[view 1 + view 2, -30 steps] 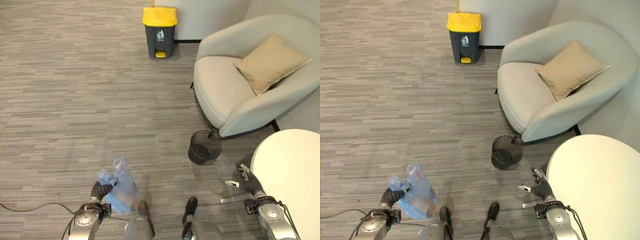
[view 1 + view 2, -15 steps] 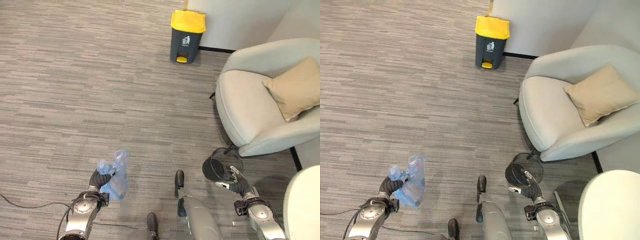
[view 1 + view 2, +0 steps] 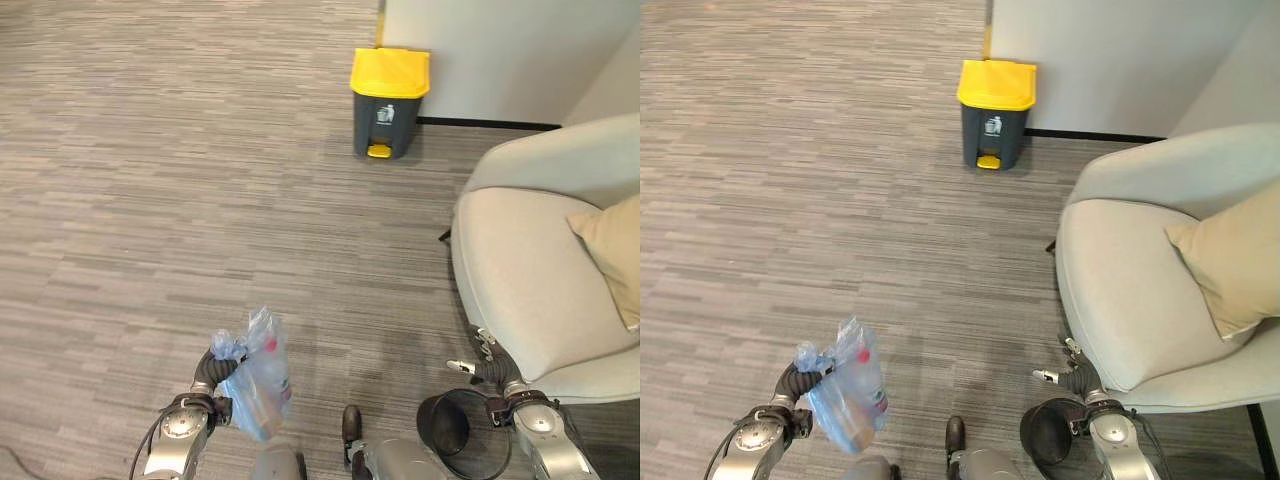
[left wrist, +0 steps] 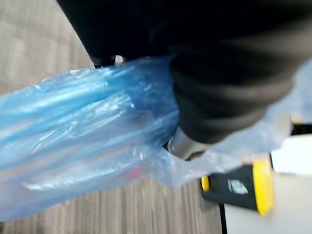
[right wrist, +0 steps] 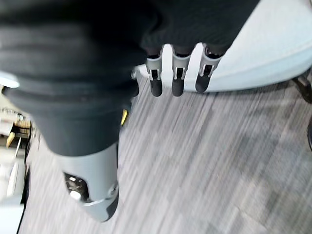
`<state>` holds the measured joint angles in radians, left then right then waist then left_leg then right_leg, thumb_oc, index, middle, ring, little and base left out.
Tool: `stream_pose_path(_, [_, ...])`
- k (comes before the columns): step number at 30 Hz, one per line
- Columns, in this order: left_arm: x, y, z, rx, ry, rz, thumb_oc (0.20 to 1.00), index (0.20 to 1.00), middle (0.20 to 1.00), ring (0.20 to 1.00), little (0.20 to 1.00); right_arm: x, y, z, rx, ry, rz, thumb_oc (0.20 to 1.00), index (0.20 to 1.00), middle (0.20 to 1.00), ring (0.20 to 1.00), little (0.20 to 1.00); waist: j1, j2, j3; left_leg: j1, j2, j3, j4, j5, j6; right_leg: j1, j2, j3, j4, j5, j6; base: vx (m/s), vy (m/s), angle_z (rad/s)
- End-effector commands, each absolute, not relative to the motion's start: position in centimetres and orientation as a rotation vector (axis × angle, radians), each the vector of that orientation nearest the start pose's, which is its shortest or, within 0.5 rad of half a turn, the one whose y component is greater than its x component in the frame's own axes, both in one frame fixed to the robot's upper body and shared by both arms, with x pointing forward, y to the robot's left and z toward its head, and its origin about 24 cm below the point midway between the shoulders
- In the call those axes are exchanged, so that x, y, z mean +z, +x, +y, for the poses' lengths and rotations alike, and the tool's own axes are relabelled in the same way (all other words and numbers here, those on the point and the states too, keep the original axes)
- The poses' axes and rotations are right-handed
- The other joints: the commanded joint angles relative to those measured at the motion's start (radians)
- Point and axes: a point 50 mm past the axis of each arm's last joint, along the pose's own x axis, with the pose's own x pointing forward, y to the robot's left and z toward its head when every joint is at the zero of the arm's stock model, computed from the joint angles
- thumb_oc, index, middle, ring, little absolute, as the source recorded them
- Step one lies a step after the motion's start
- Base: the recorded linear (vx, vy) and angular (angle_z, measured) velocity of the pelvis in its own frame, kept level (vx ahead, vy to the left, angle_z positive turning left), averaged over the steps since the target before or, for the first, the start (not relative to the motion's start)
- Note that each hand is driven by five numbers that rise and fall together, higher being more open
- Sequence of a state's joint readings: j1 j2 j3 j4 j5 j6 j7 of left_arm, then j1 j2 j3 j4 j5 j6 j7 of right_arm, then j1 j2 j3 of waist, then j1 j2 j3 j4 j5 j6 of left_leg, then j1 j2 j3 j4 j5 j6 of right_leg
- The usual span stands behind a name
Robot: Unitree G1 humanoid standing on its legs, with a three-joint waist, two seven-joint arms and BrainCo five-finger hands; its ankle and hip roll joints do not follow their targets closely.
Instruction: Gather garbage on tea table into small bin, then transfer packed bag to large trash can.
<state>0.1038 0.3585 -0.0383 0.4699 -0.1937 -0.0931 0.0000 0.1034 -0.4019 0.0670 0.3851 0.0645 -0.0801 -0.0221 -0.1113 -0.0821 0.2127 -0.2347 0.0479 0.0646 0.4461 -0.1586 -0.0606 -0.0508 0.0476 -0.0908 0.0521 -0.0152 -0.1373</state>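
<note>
A translucent blue packed bag (image 3: 256,392) with rubbish inside hangs above the carpet at the lower left. My left hand (image 3: 214,366) is shut on its bunched top; in the left wrist view the blue bag (image 4: 83,131) spreads out past the hand's dark cover (image 4: 229,73). The large trash can (image 3: 389,102), dark grey with a yellow lid and a pedal, stands shut against the far wall. The small black mesh bin (image 3: 462,436) sits on the floor beside my right hand (image 3: 481,361). That hand is open and holds nothing, its fingers (image 5: 175,83) relaxed.
A pale grey armchair (image 3: 530,270) with a tan cushion (image 3: 615,255) takes up the right side, close to my right hand. Grey striped carpet (image 3: 180,200) stretches from me to the trash can. A light wall (image 3: 500,50) stands behind the can.
The camera has swung and moved forward: the round table has left the view and the armchair has slid right. The bag stays in my left hand; the small bin now lies beside my right hand.
</note>
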Motion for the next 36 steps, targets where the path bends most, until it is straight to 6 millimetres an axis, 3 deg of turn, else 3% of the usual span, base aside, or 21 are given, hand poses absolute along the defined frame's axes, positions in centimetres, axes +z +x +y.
stream_pose_path(1, [-3.4, 20.2, 26.2, 0.108, 0.229, 0.356, 0.200, 0.200, 0.200, 0.200, 0.200, -3.2, 20.4, -25.8, -0.091, -0.324, 0.360, 1.000, 1.000, 1.000, 1.000, 1.000, 0.023, -0.002, 0.001, -0.012, -0.035, 0.018, -0.138, 0.062, 0.017, -0.012, -0.085, 0.016, 0.027, -0.089, 0.180, 0.32, 0.013, -0.46])
stream_pose_path(2, [-3.4, 20.3, 26.2, 0.110, 0.231, 0.351, 0.200, 0.200, 0.200, 0.200, 0.200, -3.3, 20.4, -25.7, -0.092, -0.324, 0.363, 1.000, 1.000, 1.000, 1.000, 1.000, 0.035, 0.005, 0.004, -0.040, -0.044, 0.004, -0.186, 0.107, 0.009, 0.004, -0.073, 0.024, 0.020, -0.097, 0.179, 0.25, 0.017, -0.58])
stream_pose_path(3, [-3.4, 20.3, 26.2, 0.110, 0.231, 0.351, 0.200, 0.200, 0.200, 0.200, 0.200, -3.3, 20.4, -25.7, -0.092, -0.324, 0.363, 1.000, 1.000, 1.000, 1.000, 1.000, 0.036, 0.003, 0.005, -0.035, -0.045, 0.005, -0.192, 0.109, 0.008, 0.007, -0.075, 0.025, 0.020, -0.098, 0.179, 0.32, 0.043, -0.67])
stream_pose_path(4, [-3.3, 20.2, 26.2, 0.118, 0.226, 0.349, 0.200, 0.200, 0.200, 0.200, 0.200, -3.6, 20.3, -25.6, -0.094, -0.321, 0.378, 1.000, 1.000, 1.000, 1.000, 1.000, 0.061, 0.012, 0.009, -0.077, -0.060, -0.023, -0.269, 0.186, -0.005, 0.052, -0.054, 0.048, 0.005, -0.113, 0.177, 0.43, 0.081, -0.73])
stream_pose_path(5, [-3.3, 20.2, 26.2, 0.120, 0.221, 0.346, 0.200, 0.200, 0.200, 0.200, 0.200, -3.9, 20.2, -25.5, -0.098, -0.318, 0.387, 1.000, 1.000, 1.000, 1.000, 1.000, 0.077, 0.018, 0.009, -0.095, -0.064, -0.044, -0.306, 0.222, -0.010, 0.081, -0.042, 0.070, 0.002, -0.125, 0.176, 0.66, 0.178, -0.44])
stream_pose_path(6, [-3.3, 20.0, 26.2, 0.119, 0.222, 0.348, 0.200, 0.200, 0.200, 0.200, 0.200, -4.1, 20.2, -25.4, -0.096, -0.314, 0.394, 1.000, 1.000, 1.000, 1.000, 1.000, 0.088, 0.020, -0.003, -0.089, -0.060, -0.041, -0.327, 0.217, -0.004, 0.111, -0.040, 0.094, 0.000, -0.148, 0.181, 0.57, 0.211, -0.51])
stream_pose_path(9, [-3.2, 19.8, 26.4, 0.118, 0.232, 0.349, 0.200, 0.200, 0.200, 0.200, 0.200, -4.0, 20.5, -24.6, -0.070, -0.309, 0.382, 1.000, 1.000, 1.000, 1.000, 1.000, 0.098, -0.001, -0.033, -0.065, -0.070, -0.015, -0.282, 0.172, 0.029, 0.144, -0.092, 0.118, 0.029, -0.164, 0.208, 0.55, 0.274, -1.06])
stream_pose_path(10, [-2.9, 20.2, 26.6, 0.124, 0.234, 0.335, 0.200, 0.200, 0.200, 0.200, 0.200, -3.5, 21.4, -23.8, -0.033, -0.307, 0.352, 1.000, 1.000, 1.000, 1.000, 1.000, 0.111, -0.016, -0.039, -0.050, -0.084, 0.007, -0.257, 0.126, 0.063, 0.117, -0.125, 0.138, 0.123, -0.140, 0.239, 0.69, 0.394, -1.02])
stream_pose_path(12, [-2.3, 21.0, 26.8, 0.133, 0.251, 0.308, 0.200, 0.200, 0.200, 0.200, 0.200, -2.9, 22.5, -23.0, -0.009, -0.311, 0.317, 1.000, 1.000, 1.000, 1.000, 1.000, 0.111, -0.015, -0.037, -0.009, -0.103, 0.019, -0.260, 0.079, 0.098, 0.022, -0.149, 0.147, 0.276, -0.058, 0.268, 0.49, 0.269, -0.54])
stream_pose_path(14, [-2.1, 21.2, 26.7, 0.144, 0.231, 0.292, 0.200, 0.200, 0.200, 0.200, 0.200, -2.4, 23.1, -22.8, -0.003, -0.313, 0.298, 1.000, 1.000, 1.000, 1.000, 1.000, 0.108, 0.002, -0.028, 0.054, -0.108, 0.015, -0.291, 0.051, 0.105, -0.056, -0.161, 0.097, 0.253, -0.043, 0.258, 0.37, 0.117, 0.00])
stream_pose_path(18, [-2.3, 21.0, 26.8, 0.150, 0.220, 0.301, 0.200, 0.200, 0.200, 0.200, 0.200, -2.0, 23.5, -22.8, -0.001, -0.313, 0.285, 1.000, 1.000, 1.000, 1.000, 1.000, 0.087, 0.022, 0.000, 0.137, -0.111, 0.010, -0.321, 0.012, 0.107, -0.177, -0.164, 0.028, 0.178, -0.023, 0.257, 0.30, 0.034, 0.07])
stream_pose_path(20, [-2.4, 21.0, 26.8, 0.155, 0.220, 0.306, 0.200, 0.200, 0.200, 0.200, 0.200, -2.1, 23.4, -22.8, 0.001, -0.310, 0.287, 1.000, 1.000, 1.000, 1.000, 1.000, 0.077, 0.020, 0.017, 0.181, -0.117, 0.008, -0.328, -0.011, 0.101, -0.209, -0.183, -0.022, 0.096, 0.011, 0.268, 0.41, -0.087, 0.03])
stream_pose_path(21, [-2.5, 20.9, 26.9, 0.163, 0.211, 0.309, 0.200, 0.200, 0.200, 0.200, 0.200, -2.4, 23.0, -22.9, 0.003, -0.311, 0.304, 1.000, 1.000, 1.000, 1.000, 1.000, 0.063, 0.020, 0.030, 0.241, -0.117, -0.003, -0.334, -0.042, 0.079, -0.247, -0.202, -0.081, 0.001, 0.055, 0.290, 0.42, -0.127, 0.06])
stream_pose_path(23, [-2.6, 20.8, 26.8, 0.162, 0.208, 0.312, 0.200, 0.200, 0.200, 0.200, 0.200, -2.6, 22.8, -23.0, 0.004, -0.316, 0.315, 1.000, 1.000, 1.000, 1.000, 1.000, 0.056, 0.020, 0.031, 0.273, -0.114, -0.013, -0.331, -0.064, 0.067, -0.256, -0.215, -0.116, -0.020, 0.074, 0.297, 0.46, -0.193, 0.37])
stream_pose_path(26, [-3.0, 20.3, 26.8, 0.155, 0.210, 0.331, 0.200, 0.200, 0.200, 0.200, 0.200, -3.1, 22.1, -23.2, 0.004, -0.307, 0.338, 1.000, 1.000, 1.000, 1.000, 1.000, 0.048, 0.014, 0.010, 0.341, -0.104, -0.034, -0.339, -0.101, 0.046, -0.240, -0.223, -0.116, 0.000, 0.094, 0.289, 0.43, -0.206, 0.64])
stream_pose_path(29, [-3.7, 19.4, 26.7, 0.154, 0.201, 0.365, 0.200, 0.200, 0.200, 0.200, 0.200, -3.1, 21.6, -23.7, -0.004, -0.319, 0.344, 1.000, 1.000, 1.000, 1.000, 1.000, 0.040, 0.034, -0.017, 0.363, -0.058, -0.047, -0.302, -0.067, 0.016, -0.213, -0.202, -0.123, 0.033, 0.079, 0.263, 0.37, -0.215, 0.75])
stream_pose_path(32, [-3.9, 19.0, 26.5, 0.139, 0.194, 0.379, 0.200, 0.200, 0.200, 0.200, 0.200, -3.1, 20.9, -24.4, -0.020, -0.317, 0.352, 1.000, 1.000, 1.000, 1.000, 1.000, 0.031, 0.052, -0.042, 0.329, 0.017, -0.034, -0.176, 0.051, -0.042, -0.165, -0.159, -0.135, 0.033, 0.033, 0.222, 0.30, -0.261, 0.10])
stream_pose_path(34, [-4.0, 19.1, 26.3, 0.129, 0.185, 0.382, 0.200, 0.200, 0.200, 0.200, 0.200, -3.1, 20.9, -24.7, -0.026, -0.329, 0.358, 1.000, 1.000, 1.000, 1.000, 1.000, 0.027, 0.045, -0.047, 0.290, 0.027, -0.035, -0.072, 0.098, -0.044, -0.134, -0.145, -0.134, 0.022, 0.014, 0.199, 0.20, -0.186, -0.21])
stream_pose_path(36, [-4.1, 19.1, 26.0, 0.126, 0.175, 0.385, 0.200, 0.200, 0.200, 0.200, 0.200, -3.2, 20.8, -24.9, -0.032, -0.336, 0.367, 1.000, 1.000, 1.000, 1.000, 1.000, 0.025, 0.045, -0.050, 0.284, 0.035, -0.029, -0.054, 0.121, -0.042, -0.116, -0.135, -0.131, 0.015, -0.003, 0.188, 0.16, -0.114, -0.13])
